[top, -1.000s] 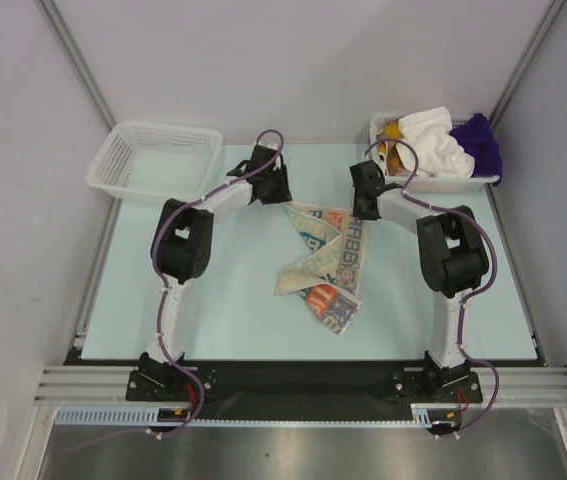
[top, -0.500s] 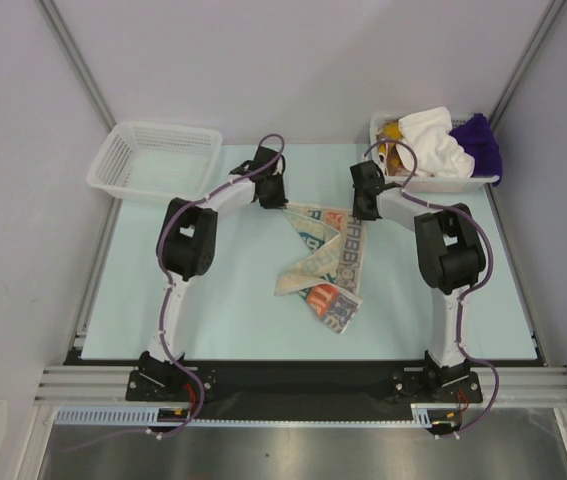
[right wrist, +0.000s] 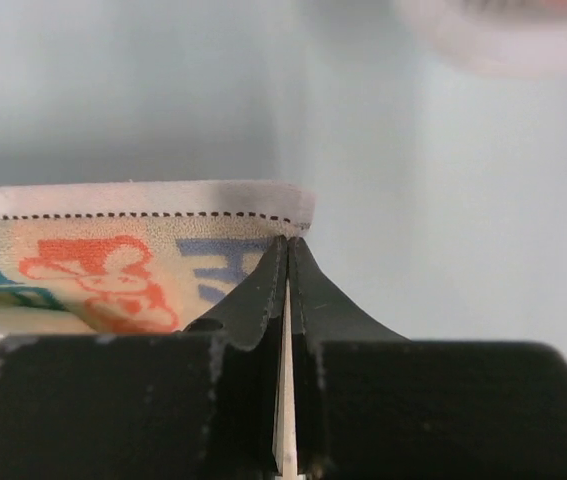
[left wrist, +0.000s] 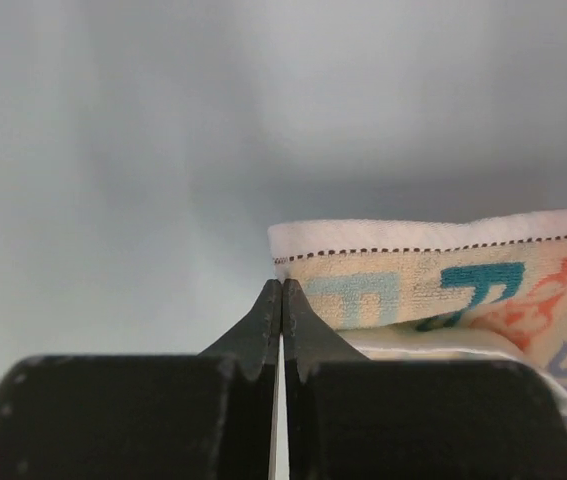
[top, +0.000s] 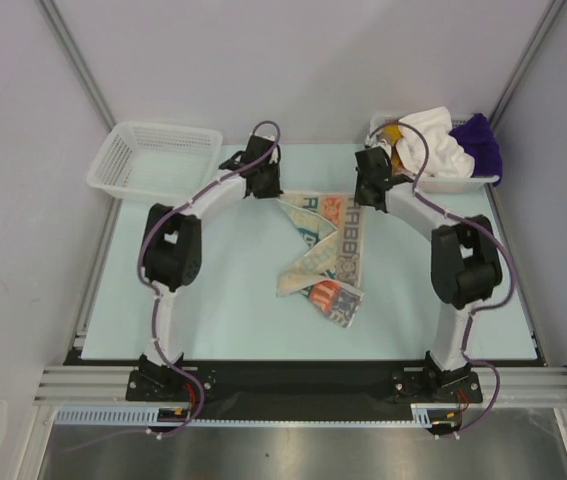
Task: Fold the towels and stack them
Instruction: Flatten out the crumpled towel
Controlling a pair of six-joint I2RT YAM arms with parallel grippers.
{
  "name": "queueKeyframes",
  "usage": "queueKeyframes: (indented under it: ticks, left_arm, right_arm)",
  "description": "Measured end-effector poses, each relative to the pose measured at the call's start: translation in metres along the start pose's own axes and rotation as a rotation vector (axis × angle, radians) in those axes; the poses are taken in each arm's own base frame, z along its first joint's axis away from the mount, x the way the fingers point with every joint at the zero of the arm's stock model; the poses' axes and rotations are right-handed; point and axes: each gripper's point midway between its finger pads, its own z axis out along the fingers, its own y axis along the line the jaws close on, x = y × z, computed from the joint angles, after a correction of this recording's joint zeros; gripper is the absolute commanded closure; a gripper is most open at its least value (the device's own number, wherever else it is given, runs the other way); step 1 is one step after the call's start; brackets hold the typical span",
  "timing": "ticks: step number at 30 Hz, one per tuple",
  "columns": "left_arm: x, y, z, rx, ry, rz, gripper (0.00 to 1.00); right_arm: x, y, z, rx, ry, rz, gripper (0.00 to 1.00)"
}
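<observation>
The printed towel [top: 328, 255] lies in the middle of the counter [top: 213, 300]. Its 12 o'clock hem is stretched between both hands, and its 6 o'clock end is bunched and twisted. The left hand [left wrist: 281, 288] is pinched tight on the 11 o'clock corner, and the right hand [right wrist: 286, 245] on the 1 o'clock corner. Both grips look shallow, right at the hem. The lift should probably be slow and level, with the hem taut, high enough for the twisted end to hang free before the towel is laid flat.

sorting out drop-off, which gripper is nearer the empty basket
Left. The left gripper is right of the empty basket; the right gripper is farther right, by the full basket.
</observation>
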Motion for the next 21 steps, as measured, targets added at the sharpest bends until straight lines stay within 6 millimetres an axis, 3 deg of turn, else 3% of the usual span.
queueKeyframes:
  ticks: [3, 5, 7, 10, 11, 14, 21]
  left_arm:
    - [-0.037, -0.012, -0.059, 0.021, -0.128, 0.029, 1.0]
    - [-0.062, -0.022, -0.104, 0.054, -0.236, 0.044, 1.0]
    - [-0.085, -0.033, -0.161, 0.103, -0.36, 0.057, 1.0]
    - [-0.102, -0.044, -0.24, 0.168, -0.525, 0.066, 0.99]
    - [-0.103, -0.047, -0.267, 0.191, -0.582, 0.072, 1.0]
    - [-0.093, -0.054, -0.319, 0.252, -0.679, 0.091, 1.0]
    - [-0.057, -0.061, -0.389, 0.378, -0.776, 0.142, 1.0]
  right_arm:
    - [-0.049, 0.005, -0.055, -0.045, -0.15, 0.027, 1.0]
    - [-0.085, 0.008, -0.108, -0.091, -0.289, 0.053, 1.0]
    - [-0.116, 0.008, -0.165, -0.139, -0.429, 0.079, 1.0]
    - [-0.139, 0.012, -0.238, -0.225, -0.593, 0.101, 1.0]
    - [-0.143, 0.013, -0.264, -0.258, -0.645, 0.103, 1.0]
    - [-0.14, 0.011, -0.309, -0.31, -0.73, 0.097, 1.0]
    - [-0.114, 0.006, -0.376, -0.415, -0.834, 0.053, 1.0]
